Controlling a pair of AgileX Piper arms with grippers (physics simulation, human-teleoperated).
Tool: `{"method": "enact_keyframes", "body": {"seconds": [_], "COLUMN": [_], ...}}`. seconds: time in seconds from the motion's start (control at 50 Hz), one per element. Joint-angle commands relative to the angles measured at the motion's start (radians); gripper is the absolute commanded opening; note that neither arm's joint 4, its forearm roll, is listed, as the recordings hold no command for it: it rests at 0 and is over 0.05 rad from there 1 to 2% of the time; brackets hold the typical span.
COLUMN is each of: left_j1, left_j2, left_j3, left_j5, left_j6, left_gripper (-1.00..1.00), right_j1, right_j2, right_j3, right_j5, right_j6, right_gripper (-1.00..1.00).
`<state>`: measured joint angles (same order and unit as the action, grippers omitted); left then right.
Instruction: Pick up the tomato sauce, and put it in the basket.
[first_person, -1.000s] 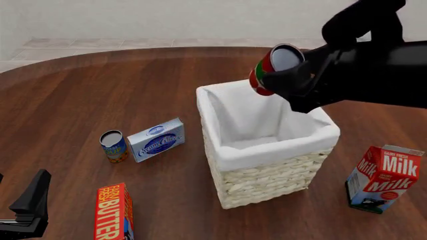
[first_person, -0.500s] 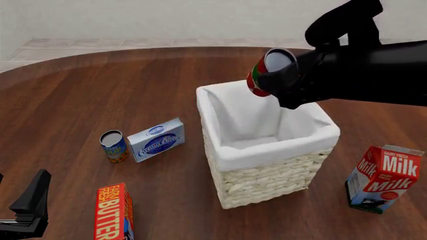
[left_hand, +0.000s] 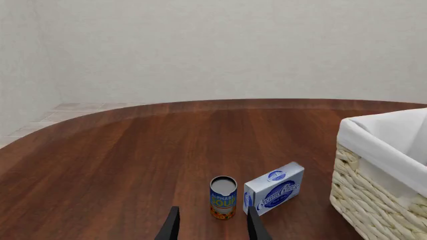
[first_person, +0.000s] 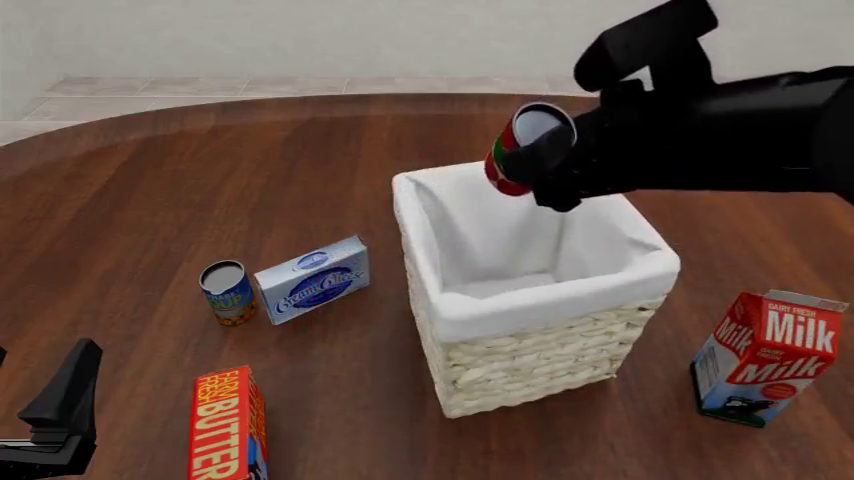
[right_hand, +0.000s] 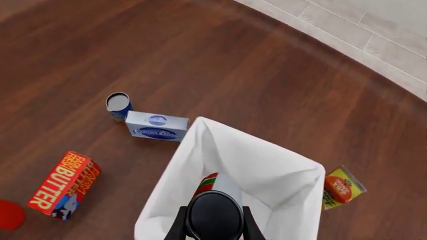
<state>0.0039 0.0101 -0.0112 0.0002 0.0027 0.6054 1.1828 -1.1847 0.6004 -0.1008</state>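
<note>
- Right gripper (first_person: 545, 165): fingers closed on the tomato sauce (first_person: 523, 148), holding it in the air over the far part of the basket (first_person: 534, 315); in the right wrist view the two fingers flank the can's dark end, with the white lining directly beyond
- Can attitude: tilted, not upright; the long axis leans so that the silver-grey top faces up and toward the near side, and the red-labelled body points down and to the left, toward the basket's far-left rim
- Key relation: the can lies between the fingers and the basket opening lies below them; in the front view the can overlaps the far rim, so it cannot be told for certain that it is fully inside the rim line
- Judgement: the release calls for the can to sit clearly over the lined cavity; a drop onto the cloth rim could tip it out on the far side
- Left gripper (left_hand: 212, 227): low at the near-left of the table, well apart from the basket; fingers apart and empty, aimed at the blue-and-orange can (first_person: 228, 292) and the cream cheese box (first_person: 312, 279)
- The right arm is the one placed for the task
- Other items: butter box (first_person: 227, 424) at the near left, milk carton (first_person: 765, 356) right of the basket
</note>
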Motion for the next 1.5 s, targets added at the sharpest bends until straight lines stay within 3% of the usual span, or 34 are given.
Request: {"method": "enact_keyframes", "body": {"seconds": [0.02,0.36,0.76,0.86,1.5], "left_j1": [0.001,0.001,0.001,0.001,0.001], "left_j2": [-0.003,-0.003,-0.003,-0.003,-0.003], "left_j3": [0.003,0.004,0.004,0.004,0.003], "left_j5": [-0.001,-0.001,-0.001,-0.001,-0.001], "left_j6": [0.001,0.001,0.001,0.001,0.001], "left_gripper": [1.0,1.0,1.0,1.0,1.0], "right_j1": [-0.013,-0.041,-0.051,-0.051,-0.082], "right_j2": [0.026,0.096,0.181,0.2,0.26], "right_j3": [-0.026,-0.128,-0.213,-0.219,-0.222], "right_j5": [0.025,0.153,0.24,0.269,0.288], "right_j6": [0.014,0.012,0.018,0.041,0.036], "right_gripper": [-1.0,-1.0,-1.0,-1.0,-1.0]}}
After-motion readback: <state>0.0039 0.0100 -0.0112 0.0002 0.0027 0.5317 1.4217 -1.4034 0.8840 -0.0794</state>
